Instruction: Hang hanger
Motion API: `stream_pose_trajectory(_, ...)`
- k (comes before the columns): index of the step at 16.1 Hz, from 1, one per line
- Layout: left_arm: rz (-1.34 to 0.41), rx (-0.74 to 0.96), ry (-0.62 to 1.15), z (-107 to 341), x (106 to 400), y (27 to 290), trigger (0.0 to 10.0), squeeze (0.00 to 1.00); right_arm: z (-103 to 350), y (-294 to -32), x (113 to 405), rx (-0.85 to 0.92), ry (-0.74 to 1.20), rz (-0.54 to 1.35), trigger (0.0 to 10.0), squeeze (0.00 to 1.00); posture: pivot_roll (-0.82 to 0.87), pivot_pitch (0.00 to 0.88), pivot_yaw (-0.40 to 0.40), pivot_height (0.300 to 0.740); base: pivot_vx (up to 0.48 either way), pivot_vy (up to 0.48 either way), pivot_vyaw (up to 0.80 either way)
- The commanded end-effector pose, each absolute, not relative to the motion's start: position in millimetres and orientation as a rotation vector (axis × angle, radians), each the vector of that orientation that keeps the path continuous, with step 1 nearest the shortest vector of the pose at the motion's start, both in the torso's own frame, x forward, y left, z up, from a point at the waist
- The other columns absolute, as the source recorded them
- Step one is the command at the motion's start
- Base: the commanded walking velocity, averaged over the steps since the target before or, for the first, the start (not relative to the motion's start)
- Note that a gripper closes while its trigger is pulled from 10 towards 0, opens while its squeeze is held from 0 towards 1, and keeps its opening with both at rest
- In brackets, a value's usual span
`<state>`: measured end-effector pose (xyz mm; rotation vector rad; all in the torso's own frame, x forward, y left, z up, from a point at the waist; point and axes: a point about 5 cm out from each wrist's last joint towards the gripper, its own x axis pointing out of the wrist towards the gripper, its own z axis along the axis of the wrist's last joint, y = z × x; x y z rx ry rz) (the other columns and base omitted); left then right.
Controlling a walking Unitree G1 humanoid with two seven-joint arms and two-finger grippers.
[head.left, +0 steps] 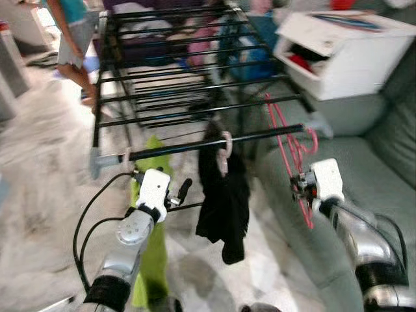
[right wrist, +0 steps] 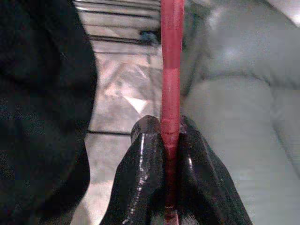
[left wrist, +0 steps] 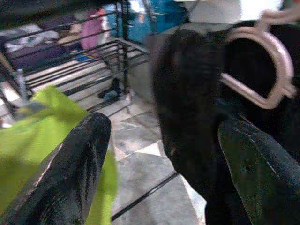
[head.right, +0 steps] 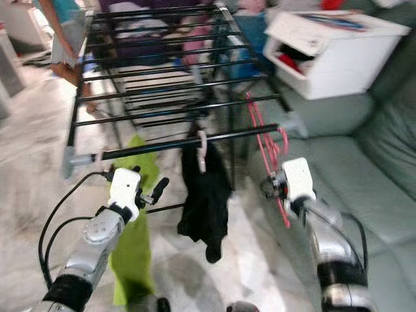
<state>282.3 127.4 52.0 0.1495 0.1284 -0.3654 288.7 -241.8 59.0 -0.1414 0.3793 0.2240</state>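
Red plastic hanger (head.left: pixel 292 146) is pinched low on its frame by the right tool (right wrist: pixel 169 140), its fingers pressed together on it. Its hook sits at the right end of the front rail of the black drying rack (head.left: pixel 188 78), near the rail's edge. The left tool (left wrist: pixel 159 173), fingers spread, is just beside the black garment (head.left: pixel 224 195) on a pink hanger (head.left: pixel 225 151). Between rack and grey sofa (head.left: pixel 383 195) hardly any open floor (head.left: pixel 45 195) is left.
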Motion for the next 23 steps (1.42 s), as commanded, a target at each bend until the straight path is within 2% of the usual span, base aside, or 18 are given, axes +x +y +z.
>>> stream_pose_trajectory(1,-0.36,0.154,0.126,54.0,282.5,128.4,10.0,0.0,67.5,-241.0,292.7,-0.124,0.329,0.208,10.0,0.0,-0.03,0.0,0.042,0.74,0.0,0.0,0.0)
stream_pose_trajectory(6,-0.381,0.16,0.128,54.9,283.2,125.0,10.0,0.0,85.0,-241.0,317.5,-0.09,0.314,0.178,10.0,0.0,-0.03,0.0,0.05,0.74,0.0,0.0,0.0)
stream_pose_trajectory(10,-0.367,0.163,0.132,54.8,276.0,129.3,10.0,0.0,103.0,-229.4,346.3,-0.102,0.337,0.231,10.0,0.0,0.01,0.0,0.029,0.74,0.0,0.0,0.0)
stream_pose_trajectory(14,-0.346,0.181,0.152,55.1,263.1,142.8,10.0,0.0,111.3,-225.7,364.8,-0.101,0.409,0.216,10.0,0.0,0.06,0.0,0.017,0.74,0.0,0.0,0.0)
stream_pose_trajectory(23,-0.349,0.198,0.177,61.9,249.9,151.4,10.0,0.0,75.8,-217.5,353.6,-0.072,0.624,0.231,10.0,0.0,0.13,0.0,0.0,0.74,0.0,0.0,0.0)
